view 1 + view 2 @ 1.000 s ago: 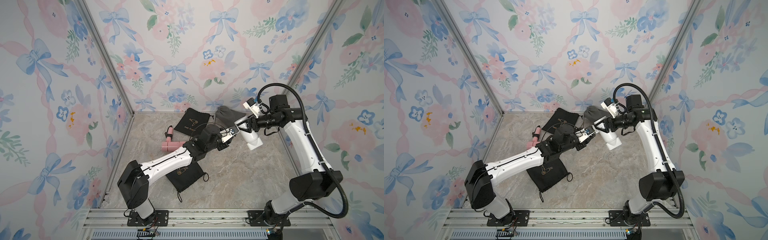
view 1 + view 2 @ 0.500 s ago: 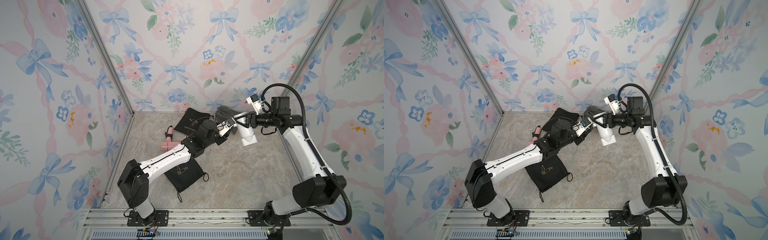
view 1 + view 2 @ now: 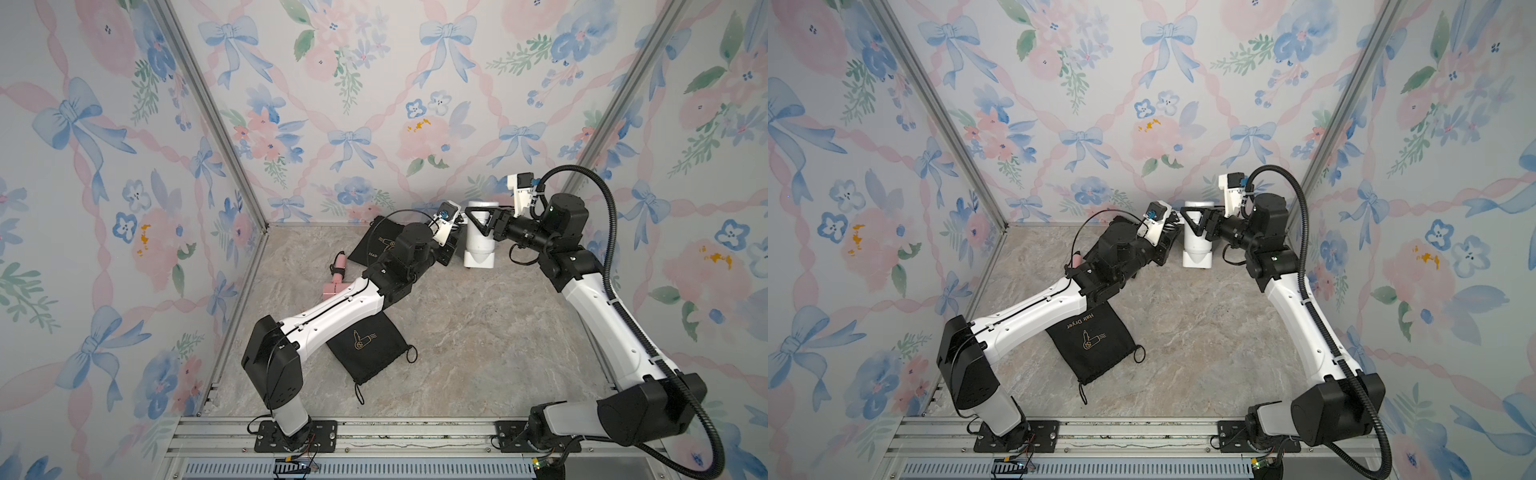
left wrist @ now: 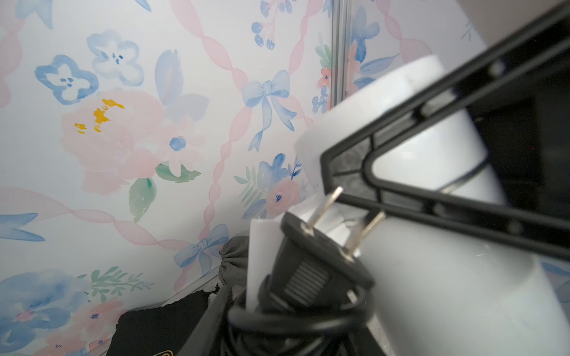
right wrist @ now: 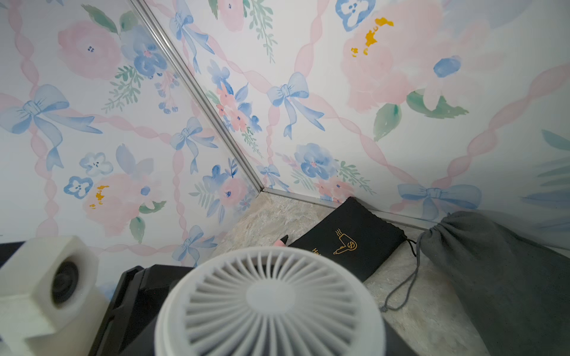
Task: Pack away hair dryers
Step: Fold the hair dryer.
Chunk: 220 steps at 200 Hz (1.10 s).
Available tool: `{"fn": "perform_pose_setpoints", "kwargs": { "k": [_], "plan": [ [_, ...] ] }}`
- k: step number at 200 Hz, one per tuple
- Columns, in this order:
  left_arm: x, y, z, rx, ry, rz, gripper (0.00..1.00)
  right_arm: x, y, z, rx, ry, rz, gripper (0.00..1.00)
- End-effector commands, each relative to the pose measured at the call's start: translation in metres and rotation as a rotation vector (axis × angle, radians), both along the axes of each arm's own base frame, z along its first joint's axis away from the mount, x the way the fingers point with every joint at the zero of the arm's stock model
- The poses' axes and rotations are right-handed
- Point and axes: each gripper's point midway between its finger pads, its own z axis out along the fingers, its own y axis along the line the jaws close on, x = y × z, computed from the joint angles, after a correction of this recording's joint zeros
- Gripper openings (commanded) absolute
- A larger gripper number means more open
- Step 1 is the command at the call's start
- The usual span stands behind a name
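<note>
we're clamping right gripper (image 3: 478, 222) on white plastic cylindrical hair dryer (image 3: 478, 254), left gripper (image 3: 450, 248) sitting beside its black cord (image 4: 296, 320), hold unclear

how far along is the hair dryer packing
Done: one dryer looks packed in the grey drawstring bag; the front pouch and back pouch lie flat. In hand: the right gripper clamps the white dryer by its barrel, with the left gripper at its corded handle. Left: bagging it, then the pink dryer, loose on the floor.
</note>
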Motion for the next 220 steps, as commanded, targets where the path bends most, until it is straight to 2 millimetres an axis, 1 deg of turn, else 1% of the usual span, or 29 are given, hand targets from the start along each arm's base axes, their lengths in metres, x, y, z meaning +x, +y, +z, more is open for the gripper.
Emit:
{"fn": "perform_pose_setpoints", "kwargs": {
  "k": [1,44,78,99,116,123,135,154,169,192,220],
  "plan": [
    [-0.029,-0.039,0.044,-0.239,-0.024,-0.135,0.37,-0.023,0.048,0.015,0.115,-0.042,0.138,0.31],
    [-0.039,-0.048,0.049,-0.264,-0.033,-0.155,0.37,-0.028,0.056,0.019,0.18,-0.099,0.129,0.31],
    [-0.045,-0.049,0.052,-0.306,-0.034,-0.166,0.37,-0.031,0.052,0.029,0.245,-0.15,0.089,0.32],
    [-0.046,-0.05,0.053,-0.309,-0.036,-0.17,0.38,-0.031,0.049,0.034,0.241,-0.173,0.071,0.32],
    [-0.047,-0.049,0.052,-0.301,-0.039,-0.171,0.4,-0.032,0.047,0.035,0.236,-0.169,0.06,0.33],
    [-0.048,-0.048,0.054,-0.3,-0.044,-0.172,0.41,-0.032,0.047,0.035,0.209,-0.189,0.054,0.33],
    [-0.049,-0.047,0.053,-0.283,-0.056,-0.172,0.47,-0.031,0.044,0.034,0.187,-0.194,0.039,0.33],
    [-0.053,-0.041,0.052,-0.237,-0.092,-0.166,0.63,-0.033,0.037,0.036,0.166,-0.208,0.022,0.32],
    [-0.058,-0.032,0.054,-0.2,-0.126,-0.164,0.71,-0.034,0.029,0.039,0.153,-0.224,0.006,0.32],
    [-0.064,-0.023,0.048,-0.136,-0.144,-0.169,0.76,-0.035,0.013,0.047,0.161,-0.245,-0.019,0.32],
    [-0.069,-0.01,0.037,-0.082,-0.139,-0.177,0.78,-0.033,-0.003,0.052,0.16,-0.26,-0.049,0.32]
  ]
}}
